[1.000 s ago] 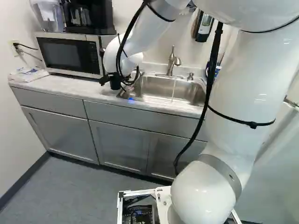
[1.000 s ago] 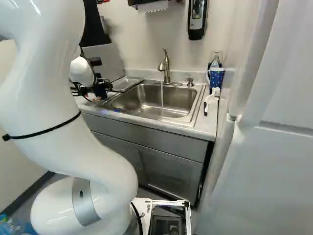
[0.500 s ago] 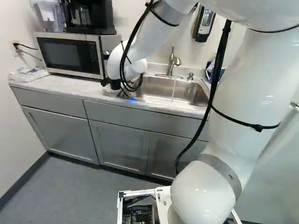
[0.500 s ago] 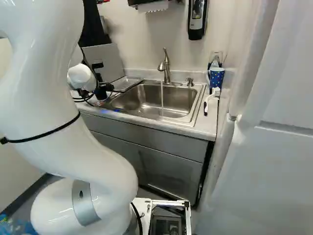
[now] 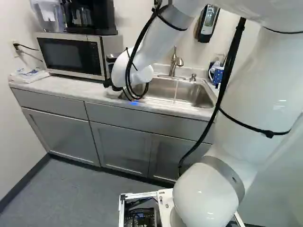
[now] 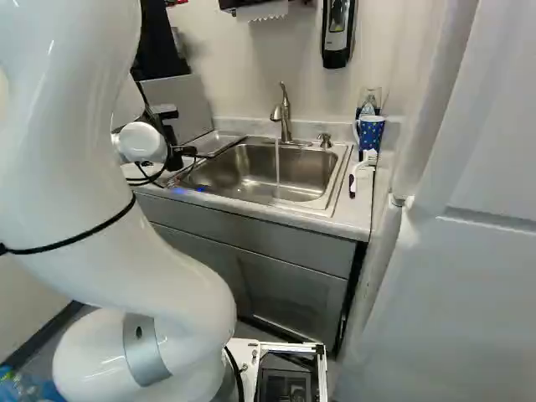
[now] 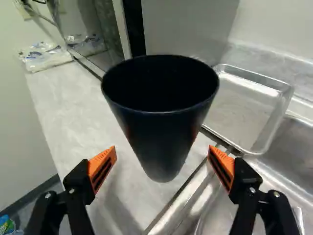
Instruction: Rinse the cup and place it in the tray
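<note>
In the right base view my gripper [image 6: 186, 152] is low over the counter at the sink's near left corner. The wrist view shows the gripper [image 7: 162, 164] open, its orange-padded fingers standing wide apart. A dark cup [image 7: 164, 129], wide at the mouth and narrow at the base, is upright just ahead, centred between the two fingers, with a gap on both sides. The metal tray [image 7: 242, 110] lies beyond the cup, beside the sink [image 6: 268, 174]. Water runs from the faucet [image 6: 285, 111] into the basin.
A microwave [image 5: 71, 55] stands on the counter [image 5: 61, 88], with a plastic packet [image 5: 29, 75] near its end. Right of the sink are a blue patterned mug [image 6: 370, 131] and a white brush [image 6: 361, 173]. A soap dispenser [image 6: 337, 32] hangs on the wall.
The arm's upper links have swung to the right in the left base view, and the wrist has shifted slightly toward the sink. The base, the sink and the mug have stayed in place.
</note>
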Robot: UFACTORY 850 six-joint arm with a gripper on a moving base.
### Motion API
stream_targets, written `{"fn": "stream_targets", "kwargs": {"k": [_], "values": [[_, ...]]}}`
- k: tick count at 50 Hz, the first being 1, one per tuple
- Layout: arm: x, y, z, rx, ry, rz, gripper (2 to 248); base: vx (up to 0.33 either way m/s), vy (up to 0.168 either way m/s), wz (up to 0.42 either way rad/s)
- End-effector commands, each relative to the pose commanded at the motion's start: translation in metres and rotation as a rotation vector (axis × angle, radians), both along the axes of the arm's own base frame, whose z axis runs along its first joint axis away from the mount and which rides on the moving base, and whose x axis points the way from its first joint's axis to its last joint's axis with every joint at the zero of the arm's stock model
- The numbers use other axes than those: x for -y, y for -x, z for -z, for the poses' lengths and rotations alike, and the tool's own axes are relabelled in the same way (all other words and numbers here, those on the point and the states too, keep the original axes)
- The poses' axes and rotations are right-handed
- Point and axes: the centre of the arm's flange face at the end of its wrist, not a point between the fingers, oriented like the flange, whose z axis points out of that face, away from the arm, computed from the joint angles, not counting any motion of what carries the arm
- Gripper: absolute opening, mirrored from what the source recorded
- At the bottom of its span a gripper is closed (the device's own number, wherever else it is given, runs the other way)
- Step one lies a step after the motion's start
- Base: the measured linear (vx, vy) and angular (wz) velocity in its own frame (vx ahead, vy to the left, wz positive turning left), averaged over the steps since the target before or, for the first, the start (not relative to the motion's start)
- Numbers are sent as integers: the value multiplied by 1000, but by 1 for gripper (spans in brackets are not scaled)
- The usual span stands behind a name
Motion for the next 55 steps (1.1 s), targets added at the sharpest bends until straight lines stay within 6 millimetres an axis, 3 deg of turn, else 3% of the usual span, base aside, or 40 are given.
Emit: {"fn": "stream_targets", "kwargs": {"k": [15, 45, 55], "values": [[9, 16, -6, 68, -36, 1, 247, 0, 0, 0], [11, 14, -16, 170, -88, 7, 247, 0, 0, 0], [11, 13, -10, 168, -88, 7, 247, 0, 0, 0]]}}
